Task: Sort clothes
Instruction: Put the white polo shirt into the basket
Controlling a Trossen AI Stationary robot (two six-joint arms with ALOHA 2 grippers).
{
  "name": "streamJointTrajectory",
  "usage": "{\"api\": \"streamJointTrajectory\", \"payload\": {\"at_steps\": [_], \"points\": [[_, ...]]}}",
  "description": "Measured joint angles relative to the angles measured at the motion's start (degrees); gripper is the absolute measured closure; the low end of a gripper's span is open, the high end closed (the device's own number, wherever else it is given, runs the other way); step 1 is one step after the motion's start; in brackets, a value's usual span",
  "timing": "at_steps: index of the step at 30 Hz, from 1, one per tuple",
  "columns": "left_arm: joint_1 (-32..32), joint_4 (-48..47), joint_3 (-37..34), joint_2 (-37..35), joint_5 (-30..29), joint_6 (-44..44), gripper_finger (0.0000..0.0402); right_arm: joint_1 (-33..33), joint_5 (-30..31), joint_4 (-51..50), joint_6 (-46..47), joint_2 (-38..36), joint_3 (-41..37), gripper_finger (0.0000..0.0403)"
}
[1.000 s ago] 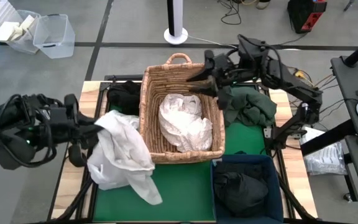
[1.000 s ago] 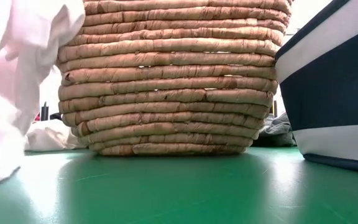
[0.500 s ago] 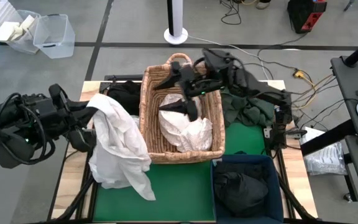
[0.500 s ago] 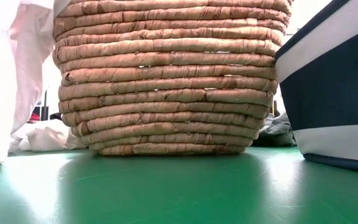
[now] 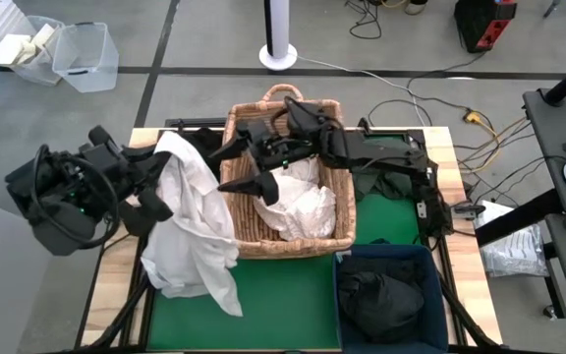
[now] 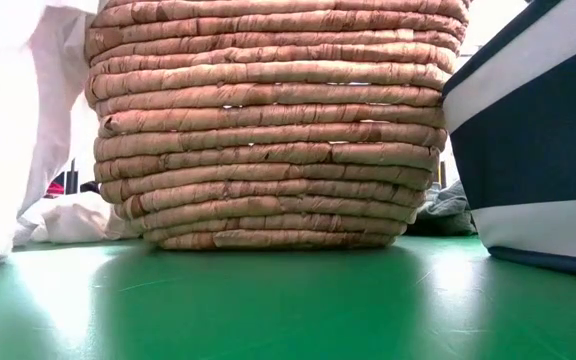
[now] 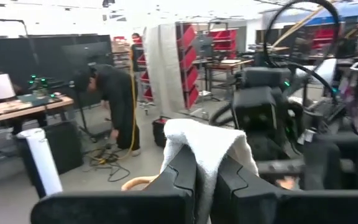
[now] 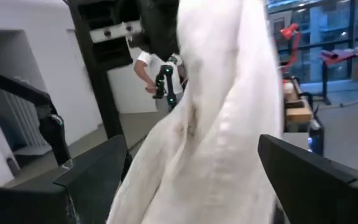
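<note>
- The left gripper (image 5: 162,162) is at the left side of the desk (image 5: 293,295), its jaws pinching the top of a white garment (image 5: 193,231); the left wrist view shows the cloth (image 7: 207,149) squeezed between the two dark fingers (image 7: 182,177).
- The white garment hangs from that grip, just beside the left wall of the wicker basket (image 5: 239,236), its lower end draping down to the green mat; in the low view it shows as a pale curtain (image 6: 18,130) at the left of the basket (image 6: 268,130).
- The right gripper (image 5: 244,167) reaches across the basket toward the hanging garment, its jaws spread wide; the right wrist view shows the white fabric (image 8: 210,124) right in front of the gap between the fingers (image 8: 92,180).
- A crumpled white cloth (image 5: 298,202) lies inside the basket.
- A dark green garment (image 5: 386,182) lies on the desk to the right of the basket, partly hidden by the right arm.
- A black garment (image 5: 376,300) sits in the dark blue bin (image 5: 430,258) at the front right.
- More dark fabric (image 5: 204,143) lies behind the white garment, by the basket's left rear corner.
- A person (image 7: 114,102) bends over in the room beyond the desk.
</note>
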Motion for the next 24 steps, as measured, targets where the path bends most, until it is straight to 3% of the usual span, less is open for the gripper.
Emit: {"api": "streamJointTrajectory", "payload": {"at_steps": [8, 12, 19, 24], "points": [[1.4, 1.3, 0.0, 1.0, 0.2, -0.1, 0.0401, 0.5, 0.7, 1.6, 1.4, 3.0, 0.0, 0.0044], [1.6, 2.5, 0.0, 1.8, 4.1, -0.4, 0.0401, 0.8, 0.5, 3.2, 2.9, 4.6, 0.0, 0.0044], [4.3, 2.7, 0.0, 4.5, 6.2, 0.9, 0.0401, 2.5, -7.1, 7.9, 1.2, 7.1, 0.0, 0.0044], [6.3, 2.7, 0.0, 6.4, 6.2, 2.4, 0.0401, 3.9, -7.3, 9.1, -1.6, 7.8, 0.0, 0.0058]]}}
